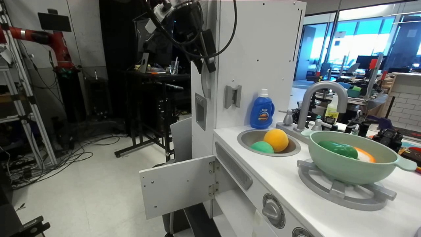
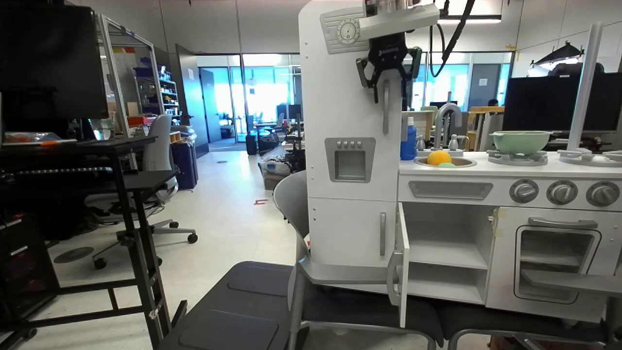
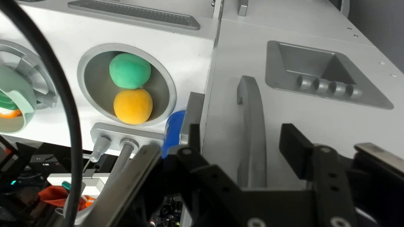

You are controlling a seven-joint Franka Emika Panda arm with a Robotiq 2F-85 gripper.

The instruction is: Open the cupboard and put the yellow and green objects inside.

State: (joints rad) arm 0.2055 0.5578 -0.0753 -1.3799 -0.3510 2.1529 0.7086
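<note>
1. Opening is yet to be done: the tall white cupboard point(image 2: 345, 114) shows its front lying flush, so I take it as shut.

2. The fingers point(image 3: 295, 151) are spread wide, one on each side of the cupboard's grey handle point(image 3: 255, 126), with a gap to both in the wrist view; nothing is gripped. The step in hand looks like closing on that handle before a pull.

3. Loading is all left: the yellow ball point(image 3: 133, 106) and the green piece point(image 3: 130, 70) lie in the round sink point(image 3: 80, 72), the green at 12 o'clock of the yellow in the wrist view, seemingly touching. In an exterior view the sink, let into the counter point(image 2: 486, 169), sits between 4 and 5 o'clock from the handle.

4. A low door point(image 2: 402, 272) at 6 o'clock from the handle stands open; I judge it doesn't count.

5. Writing: the black housing point(image 2: 388, 51) just above the fingers appears to read "ROBOTIQ".

6. The blue bottle point(image 1: 262, 113), at 12 o'clock of the sink, bears a coloured label too small to read. A dial point(image 2: 348, 31), at 11 o'clock from the handle, has illegible marks.
</note>
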